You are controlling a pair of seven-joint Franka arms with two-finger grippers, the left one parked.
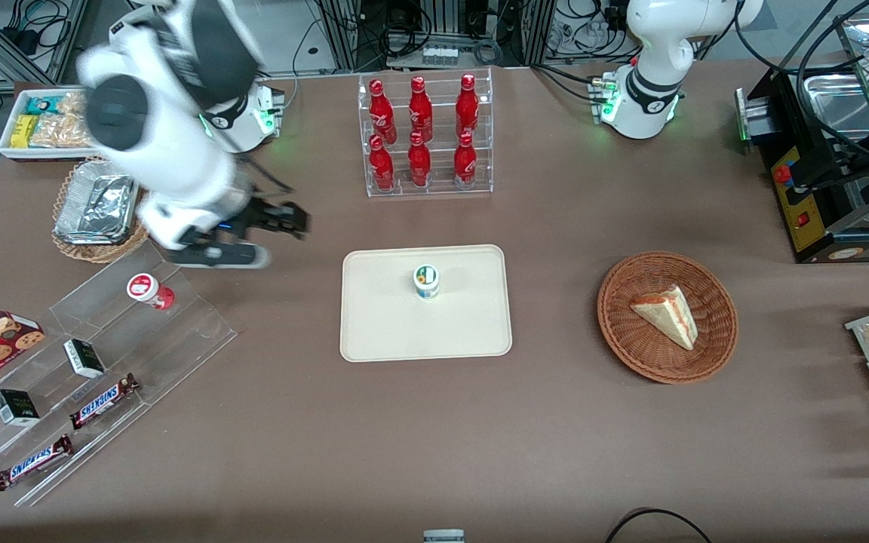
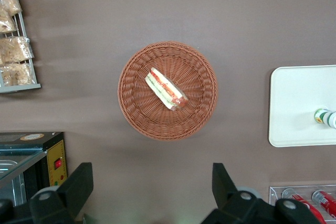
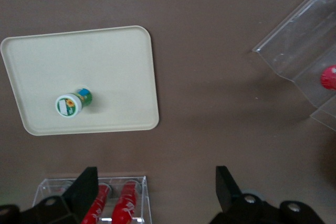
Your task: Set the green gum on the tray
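The green gum [image 1: 426, 281], a small white bottle with a green-rimmed lid, stands upright on the cream tray [image 1: 374, 332] near its middle. It also shows in the right wrist view [image 3: 72, 103] on the tray [image 3: 115, 61] and at the edge of the left wrist view [image 2: 325, 117]. My right gripper [image 1: 287, 219] is open and empty. It hangs above the bare table between the tray and the working arm's end, apart from the gum. In the right wrist view its fingers [image 3: 226, 184] stand wide apart with nothing between them.
A clear rack of red bottles [image 1: 423, 136] stands farther from the front camera than the tray. A stepped clear shelf [image 1: 102, 354] holds a red-lidded bottle [image 1: 149, 289] and snack bars. A wicker basket with a sandwich [image 1: 667, 315] lies toward the parked arm's end.
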